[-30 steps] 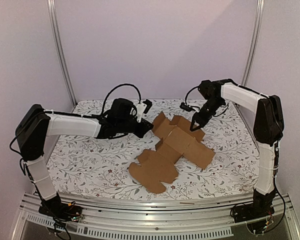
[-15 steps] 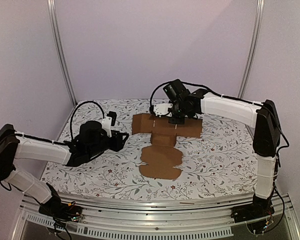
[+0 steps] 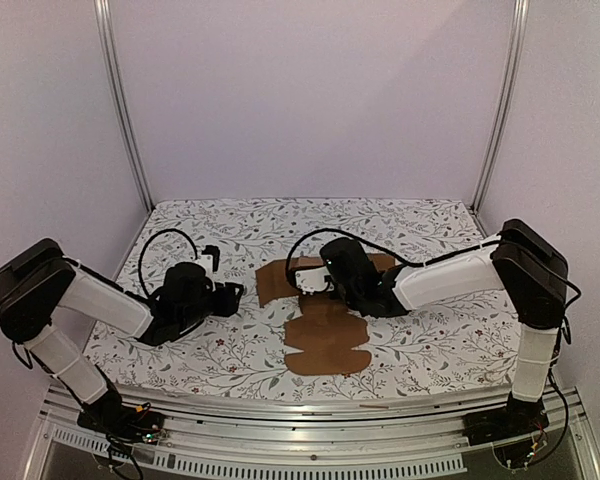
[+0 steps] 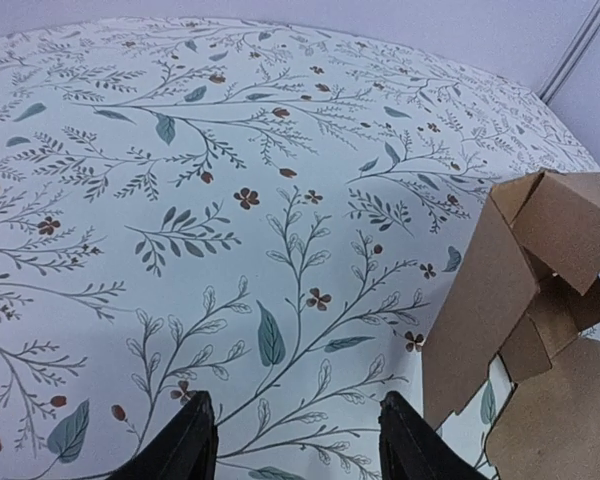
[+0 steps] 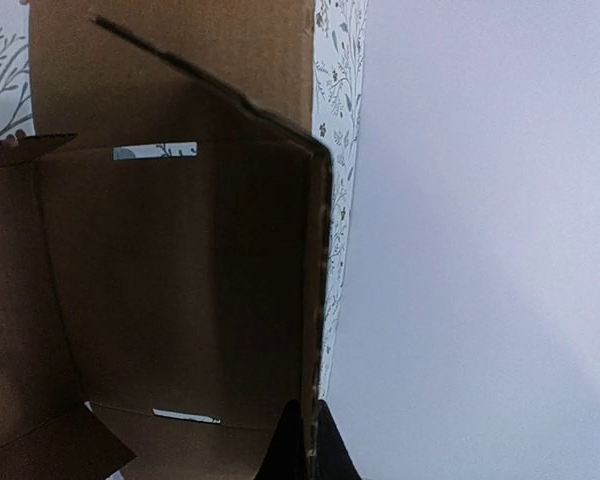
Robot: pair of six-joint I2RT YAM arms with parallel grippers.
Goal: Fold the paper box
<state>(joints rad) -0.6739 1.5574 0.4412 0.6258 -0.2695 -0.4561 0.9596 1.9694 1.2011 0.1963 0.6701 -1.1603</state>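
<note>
The paper box (image 3: 325, 345) is a brown die-cut sheet lying partly flat in the middle of the floral table, with a rounded flap toward the near edge. My right gripper (image 3: 326, 283) reaches in from the right and is over its centre. In the right wrist view the gripper (image 5: 306, 447) is shut on the edge of an upright box panel (image 5: 180, 270). My left gripper (image 3: 234, 293) stands just left of the box, apart from it. Its fingers (image 4: 192, 442) are open over bare cloth, and raised box panels (image 4: 510, 290) stand to their right.
The floral cloth (image 3: 210, 225) covers the whole table. Lilac walls close in the back and both sides, with metal posts (image 3: 123, 110) in the back corners. An aluminium rail (image 3: 300, 410) runs along the near edge by the arm bases.
My left gripper let go and opened, and now stands left of the box. My right arm swung from the right toward the middle, and the box turned and shifted with it.
</note>
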